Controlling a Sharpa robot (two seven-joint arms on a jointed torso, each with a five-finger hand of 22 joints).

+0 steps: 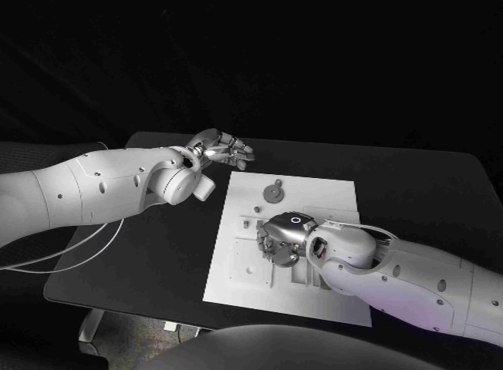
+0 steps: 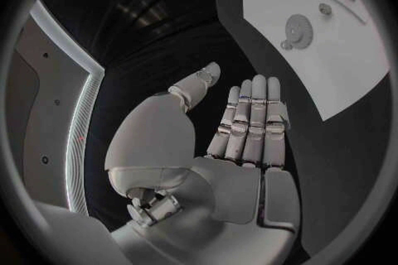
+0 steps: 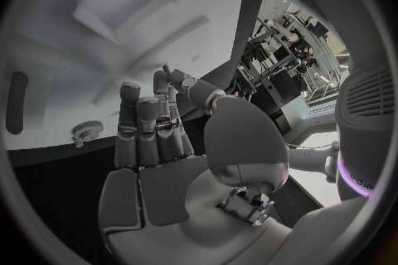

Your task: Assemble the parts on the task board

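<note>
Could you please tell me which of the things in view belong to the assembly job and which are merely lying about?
Part of the job:
- task board
- gear-shaped part lying on the board's far end
- right hand, over the board's middle
- left hand, off the board, fingers apart, holding nothing

Just there:
- black table
- white cable under the left arm

Black table, white cable over its left edge
</note>
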